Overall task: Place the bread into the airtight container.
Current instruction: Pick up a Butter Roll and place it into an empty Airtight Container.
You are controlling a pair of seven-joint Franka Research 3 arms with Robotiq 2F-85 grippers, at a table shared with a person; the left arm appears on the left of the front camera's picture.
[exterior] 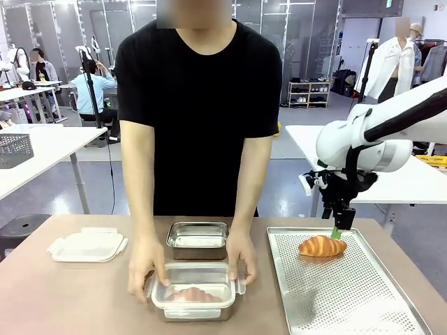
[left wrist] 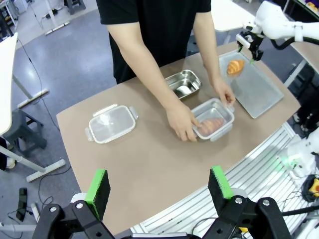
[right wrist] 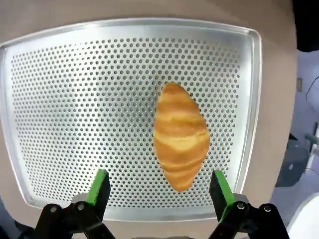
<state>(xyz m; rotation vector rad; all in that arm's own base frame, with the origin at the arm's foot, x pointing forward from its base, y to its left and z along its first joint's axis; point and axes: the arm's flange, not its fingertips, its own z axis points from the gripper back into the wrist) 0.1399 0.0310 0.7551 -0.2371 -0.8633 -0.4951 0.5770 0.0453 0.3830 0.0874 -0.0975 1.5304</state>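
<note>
Jaws, right gripper (exterior: 338, 232): spread, holding nothing, pointing down at the tray (exterior: 349, 300). You likely have them wide so they can drop on either side of the bread.

Croissant (right wrist: 180, 137): the task's bread. It lies flat and alone on the perforated tray, near its far end. In the right wrist view it sits ahead of the green pads, slightly off-centre toward one of them, untouched. Its long axis runs across the closing line, so the pads would meet its narrower width.

Jaws, left gripper (left wrist: 158, 181): spread, empty, high over the robot-side edge of the desk (exterior: 70, 300) and well apart from everything. You probably keep it there to stay clear of the person.

Airtight container (exterior: 199, 312): steel, clear lid on top, on the desk before the person. One hand (exterior: 147, 269) and the other hand (exterior: 242, 259) hold its sides, seemingly fitting the lid onto it. One bread piece (exterior: 192, 295) lies inside.

Other lid: flat on the desk, well apart.

Metal container (exterior: 199, 225): open, just behind the airtight one.
</note>
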